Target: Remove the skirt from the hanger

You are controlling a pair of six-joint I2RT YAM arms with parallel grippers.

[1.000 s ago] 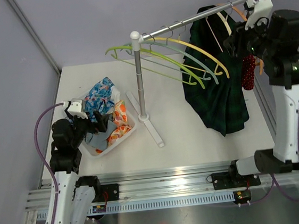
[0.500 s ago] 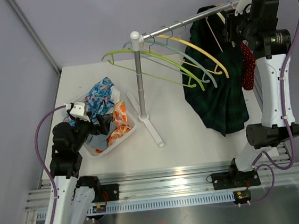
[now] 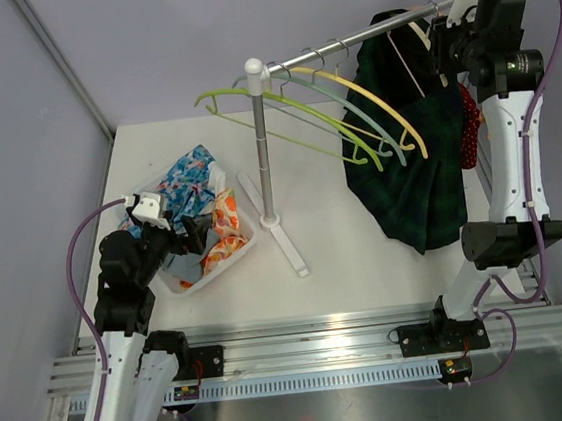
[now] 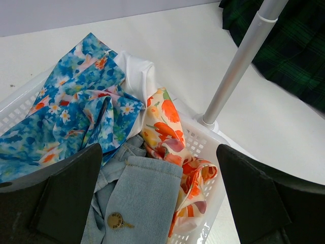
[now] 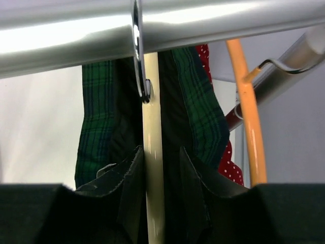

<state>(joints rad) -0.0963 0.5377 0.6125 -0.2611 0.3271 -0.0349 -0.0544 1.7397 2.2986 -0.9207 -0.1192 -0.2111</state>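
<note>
Grasp on the hanger is being set up at the top of the rack. The right gripper (image 5: pixel 160 152) is straddling the neck of the cream plastic hanger (image 5: pixel 152 101) just below the silver metal rail (image 5: pixel 213 20). Its jaws are narrowly apart, with one serrated finger touching the neck and a slit of cloth showing beside the other. The dark green tartan skirt (image 3: pixel 412 166) is hanging from that hanger near the rail's right end, between the empty yellow and green hangers (image 3: pixel 362 121) and a red dotted garment (image 3: pixel 469 135). It is draping in heavy folds, its hem falling low toward the white table (image 3: pixel 336 255). Next, by the look of it, the jaws need closing on the neck and the hook needs lifting clear of the rail. The left gripper (image 4: pixel 158 152) is hovering, fingers spread wide, over the white mesh basket (image 4: pixel 200 140) of clothes.
</note>
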